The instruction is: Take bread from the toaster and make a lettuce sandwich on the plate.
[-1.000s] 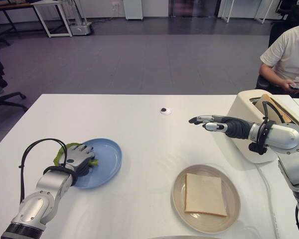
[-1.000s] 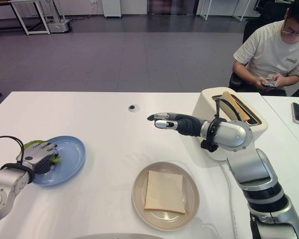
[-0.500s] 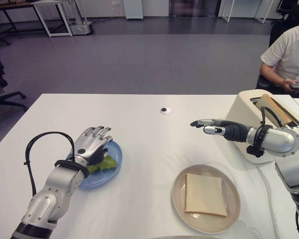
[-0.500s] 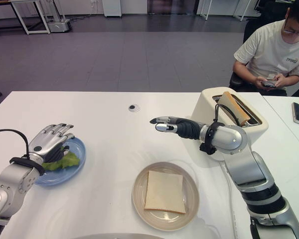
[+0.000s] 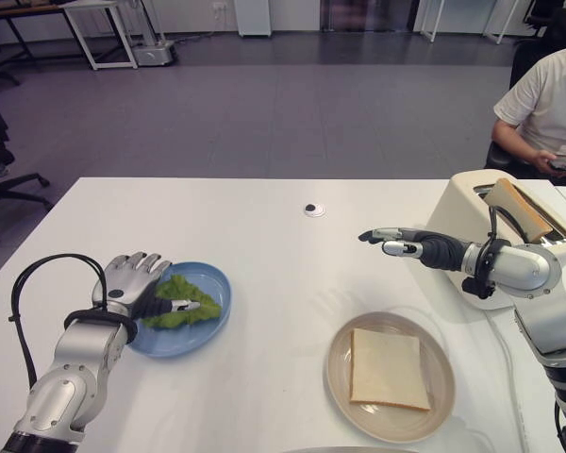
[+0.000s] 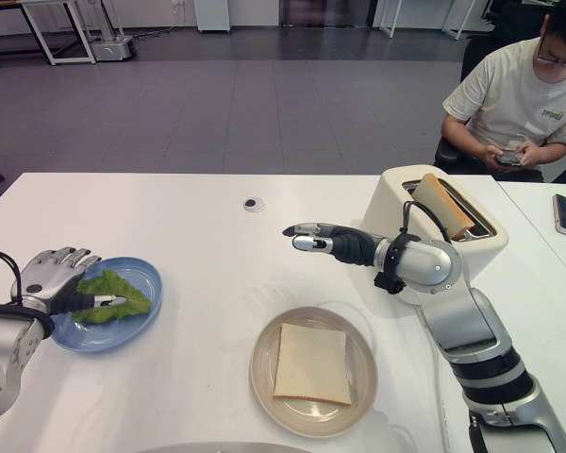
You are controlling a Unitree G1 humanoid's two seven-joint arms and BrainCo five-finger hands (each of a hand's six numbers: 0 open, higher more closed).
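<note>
While the left hand [image 5: 127, 286] sits at the blue plate's [image 5: 215, 283] rim, a crinkled green lettuce leaf [image 5: 174, 307] lies touching it; the hand isn't gripping it. Right hand [image 5: 410, 244] is stretched flat and empty, with a pale square bread slice [image 5: 389, 368] on the tan plate [image 5: 339, 363] just nearside of it. Browner slice [image 5: 515, 207] pokes from the toaster [image 5: 450, 209] behind its wrist.

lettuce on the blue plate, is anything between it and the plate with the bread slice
Nothing visible. Bare table lies between the blue plate, where the lettuce sits by the left robot hand, and the beige plate with the bread slice. The right robot hand hangs farther back, off that path.
</note>
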